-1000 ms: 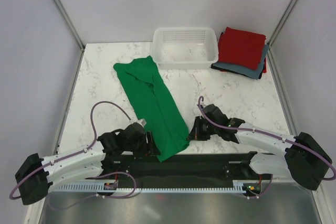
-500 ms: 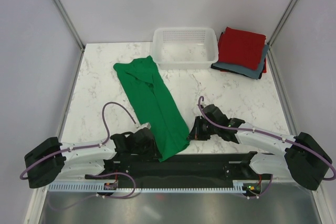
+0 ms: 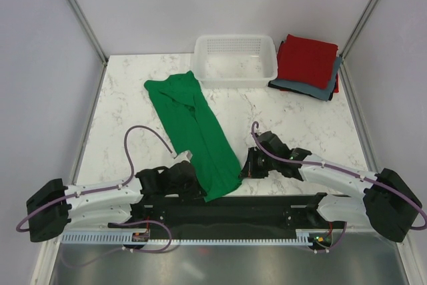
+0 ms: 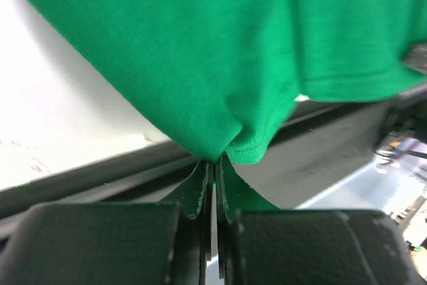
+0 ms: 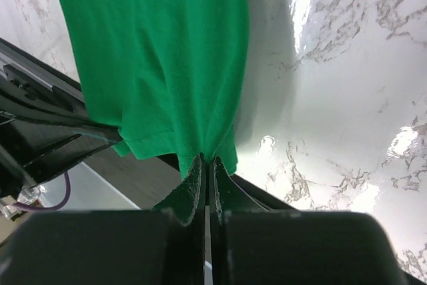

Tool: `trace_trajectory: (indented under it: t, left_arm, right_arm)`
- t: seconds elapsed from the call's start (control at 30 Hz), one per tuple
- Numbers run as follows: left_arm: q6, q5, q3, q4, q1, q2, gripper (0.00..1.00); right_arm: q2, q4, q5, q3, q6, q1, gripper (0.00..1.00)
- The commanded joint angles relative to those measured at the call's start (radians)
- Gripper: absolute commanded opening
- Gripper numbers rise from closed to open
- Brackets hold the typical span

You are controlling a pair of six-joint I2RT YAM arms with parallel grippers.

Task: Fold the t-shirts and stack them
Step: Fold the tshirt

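Observation:
A bright green t-shirt (image 3: pixel 193 131) lies folded lengthwise in a long strip, slanting from the table's middle back to the near edge. My left gripper (image 3: pixel 199 190) is shut on the near left corner of the green t-shirt (image 4: pixel 220 65), whose hem is pinched between the jaws. My right gripper (image 3: pixel 244 168) is shut on the near right corner of the green t-shirt (image 5: pixel 160 58). At the back right, a red t-shirt (image 3: pixel 307 58) folded into a square sits on top of a grey-blue t-shirt (image 3: pixel 313 88).
A white mesh plastic basket (image 3: pixel 235 60) stands at the back centre, just to the right of the green shirt's far end. The black rail (image 3: pixel 233 208) between the arm bases runs along the near edge of the marble table (image 3: pixel 300 121).
My left gripper slid right up to the shirt's near corner and closed on it. The right gripper stayed shut on its corner without moving.

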Motion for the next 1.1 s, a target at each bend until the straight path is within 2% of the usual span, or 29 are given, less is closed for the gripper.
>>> trace_trajectory:
  t: [0.0,0.13,0.27,0.4,0.6,0.73,1.07]
  left_arm:
    - [-0.056,-0.083,0.067,-0.101,-0.015,-0.099,0.02]
    - [-0.048,-0.141,0.133,-0.227,-0.015,-0.159,0.02]
    - [-0.032,-0.236,0.208,-0.334,-0.009,-0.176,0.02]
    - [0.057,-0.279,0.275,-0.395,0.048,-0.169,0.02]
    - [0.233,-0.218,0.328,-0.374,0.269,-0.126,0.02]
    - [0.35,-0.137,0.36,-0.324,0.459,-0.069,0.02]
    - [0.518,-0.009,0.412,-0.215,0.698,0.13,0.02]
  right_arm:
    - [-0.028,-0.087,0.037,0.103,-0.036,0.007,0.0]
    - [0.001,-0.164,0.084,0.218,-0.069,0.007,0.0]
    - [0.107,-0.248,0.142,0.384,-0.126,0.007,0.0]
    - [0.216,-0.288,0.182,0.533,-0.181,0.004,0.0]
    - [0.415,-0.351,0.19,0.796,-0.266,-0.057,0.0]
    - [0.541,-0.376,0.173,0.98,-0.31,-0.101,0.0]
    - [0.834,-0.393,0.081,1.232,-0.35,-0.169,0.0]
